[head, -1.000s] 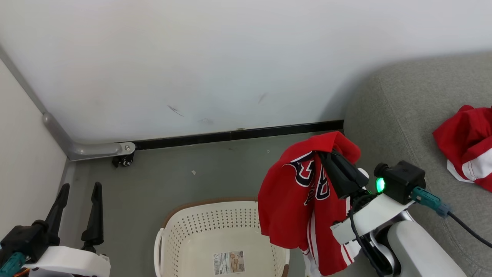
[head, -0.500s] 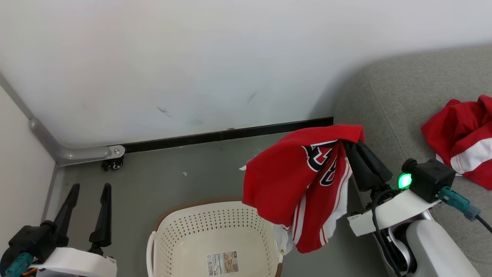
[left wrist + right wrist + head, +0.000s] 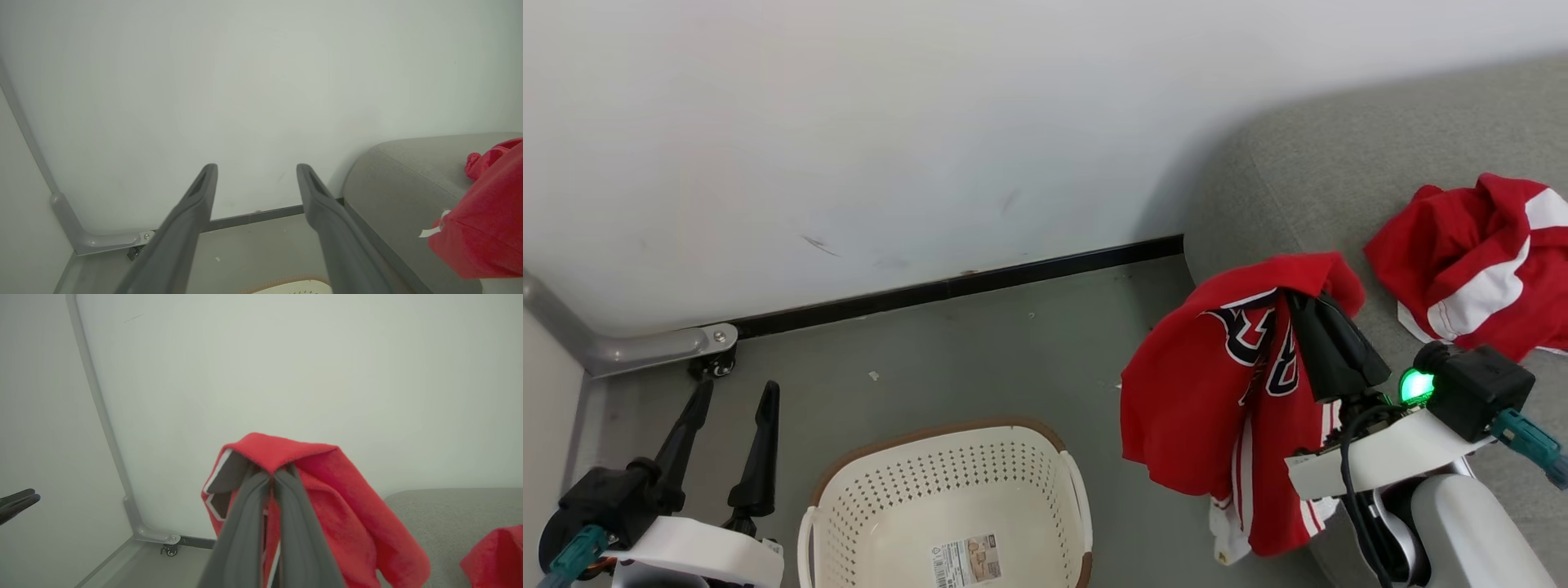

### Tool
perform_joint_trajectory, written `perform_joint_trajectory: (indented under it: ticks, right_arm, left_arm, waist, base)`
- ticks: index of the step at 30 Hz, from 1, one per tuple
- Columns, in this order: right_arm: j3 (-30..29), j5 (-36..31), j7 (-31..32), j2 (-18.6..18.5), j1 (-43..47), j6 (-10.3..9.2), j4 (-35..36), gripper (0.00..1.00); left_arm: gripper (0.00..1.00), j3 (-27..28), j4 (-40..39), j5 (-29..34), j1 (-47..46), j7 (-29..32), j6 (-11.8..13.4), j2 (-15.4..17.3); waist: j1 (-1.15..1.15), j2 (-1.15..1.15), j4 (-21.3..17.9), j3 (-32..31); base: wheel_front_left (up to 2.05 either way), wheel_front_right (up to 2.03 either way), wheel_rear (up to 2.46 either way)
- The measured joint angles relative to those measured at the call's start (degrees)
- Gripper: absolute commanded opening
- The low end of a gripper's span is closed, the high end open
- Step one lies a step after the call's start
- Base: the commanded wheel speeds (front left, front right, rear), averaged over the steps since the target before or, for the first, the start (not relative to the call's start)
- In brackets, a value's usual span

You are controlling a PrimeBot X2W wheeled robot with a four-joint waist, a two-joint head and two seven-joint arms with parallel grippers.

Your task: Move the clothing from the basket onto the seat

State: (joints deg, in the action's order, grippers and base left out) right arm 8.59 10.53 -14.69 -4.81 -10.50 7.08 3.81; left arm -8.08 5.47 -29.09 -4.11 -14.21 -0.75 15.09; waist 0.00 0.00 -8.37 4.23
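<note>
A red jersey (image 3: 1209,384) with dark numerals and white stripes hangs from my right gripper (image 3: 1308,300), which is shut on its top fold at the left edge of the grey seat (image 3: 1307,188). In the right wrist view the shut fingers (image 3: 249,506) pinch the red jersey (image 3: 351,514). A second red garment (image 3: 1470,261) with white trim lies on the seat. The cream basket (image 3: 947,474) with a brown rim stands on the floor below, holding just a label. My left gripper (image 3: 731,390) stands open at the lower left, and its fingers (image 3: 196,212) hold nothing.
A white wall (image 3: 890,131) with a black skirting strip runs behind the grey floor (image 3: 947,367). A grey metal bracket with a small castor (image 3: 707,351) sits at the left corner. Another pale wall panel closes the far left.
The camera has turned right, shifting the scene leftwards. My right gripper has carried the hanging jersey away from over the basket to the seat's edge. The left gripper stays open.
</note>
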Motion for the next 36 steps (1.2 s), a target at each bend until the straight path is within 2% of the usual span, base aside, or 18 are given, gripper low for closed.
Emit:
perform_joint_trajectory:
  ticks: [22,36]
  right_arm:
    - [-0.34,-1.65,0.00,1.13,3.41,0.00,3.21,0.00]
    - [0.62,0.24,0.00,1.52,3.05,0.00,2.78,0.00]
  left_arm:
    - [1.00,1.09,1.10,0.57,-1.36,-0.02,-0.91,0.89]
    - [1.00,3.65,-0.58,0.90,-0.67,-0.08,-0.15,1.53]
  waist:
    - [0.00,0.00,-10.27,1.49]
    - [0.00,0.00,-14.09,3.31]
  base:
    - [0.00,0.00,0.00]
    - [0.00,0.00,0.00]
